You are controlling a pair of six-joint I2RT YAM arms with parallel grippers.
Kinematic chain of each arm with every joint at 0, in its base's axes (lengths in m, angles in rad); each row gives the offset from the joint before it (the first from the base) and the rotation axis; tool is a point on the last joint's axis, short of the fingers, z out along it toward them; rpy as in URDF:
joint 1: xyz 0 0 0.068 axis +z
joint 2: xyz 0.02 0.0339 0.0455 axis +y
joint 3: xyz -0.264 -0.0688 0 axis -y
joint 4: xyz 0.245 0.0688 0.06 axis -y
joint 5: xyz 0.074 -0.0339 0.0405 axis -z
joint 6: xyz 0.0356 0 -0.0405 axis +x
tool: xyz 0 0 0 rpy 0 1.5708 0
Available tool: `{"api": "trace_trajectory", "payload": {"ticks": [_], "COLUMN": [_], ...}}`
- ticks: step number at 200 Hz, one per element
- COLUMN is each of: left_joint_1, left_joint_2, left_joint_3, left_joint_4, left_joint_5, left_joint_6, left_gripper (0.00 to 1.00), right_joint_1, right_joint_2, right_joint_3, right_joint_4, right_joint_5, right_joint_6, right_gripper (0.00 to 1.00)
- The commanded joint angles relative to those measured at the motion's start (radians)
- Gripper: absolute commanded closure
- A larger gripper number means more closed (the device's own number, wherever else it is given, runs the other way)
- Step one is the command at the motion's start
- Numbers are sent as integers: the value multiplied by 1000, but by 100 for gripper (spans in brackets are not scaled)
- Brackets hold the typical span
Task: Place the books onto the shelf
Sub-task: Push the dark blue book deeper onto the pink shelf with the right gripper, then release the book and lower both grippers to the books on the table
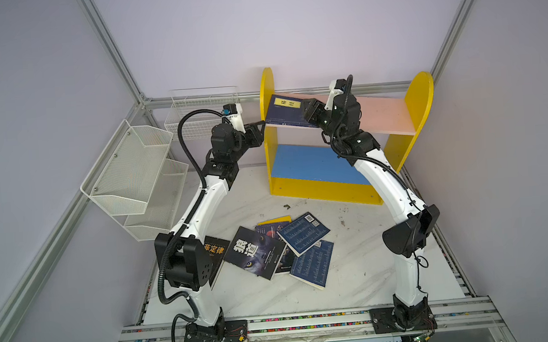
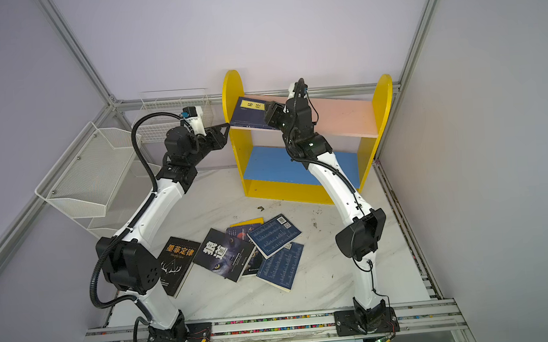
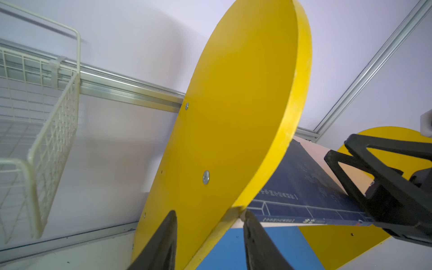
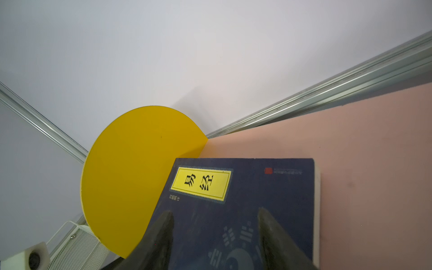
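Navy book [image 4: 268, 187]: flat on upper board of shelf [image 4: 362, 152], under right pincer [image 4: 215, 211], jaws apart. Left pincer [image 3: 210, 211]: jaws apart, yellow side panel [image 3: 233, 117] directly ahead.

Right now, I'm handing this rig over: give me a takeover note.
Left gripper: open, fingers either side of the left side panel's front edge, holding nothing.
Right gripper: open over the navy book, lying flat on the pink upper board beside that panel.
Done: one book on the shelf.
Left: the other books, piled loosely on the table.
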Motion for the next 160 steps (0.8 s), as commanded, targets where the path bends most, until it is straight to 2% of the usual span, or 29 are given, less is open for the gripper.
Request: {"api": "trace_trajectory", "payload": {"ticks": [1, 25, 41, 69, 93, 102, 117, 144, 160], "left_joint_1": [-12, -12, -13, -21, -32, -35, -39, -59, -80], "left_joint_2": [-82, -154, -207, -313, -360, -371, -369, -269, -203], "left_joint_3": [-12, -97, -170, -313, -397, -446, -515, -563, -567], "left_joint_4": [48, 26, -19, -166, -355, -389, -420, -500, -542], "left_joint_5": [-7, -1, 34, 109, 135, 143, 194, 335, 388], "left_joint_6": [12, 21, 42, 94, 99, 85, 66, 85, 119], "left_gripper": [45, 26, 14, 6, 4, 2, 0, 0, 0], "right_joint_1": [0, 0, 1, 17, 96, 116, 135, 175, 178], "right_joint_2": [-43, -145, -230, -408, -559, -593, -643, -698, -672], "right_joint_3": [7, -91, -173, -373, -606, -689, -835, -1145, -1245], "right_joint_4": [-16, -18, -34, -93, -114, -130, -128, 52, 104], "right_joint_5": [37, 65, 35, -54, 54, 88, 61, 31, 0], "right_joint_6": [-95, -182, -247, -286, -335, -306, -224, -66, -27], "right_gripper": [35, 28, 21, 18, 18, 18, 20, 21, 22]}}
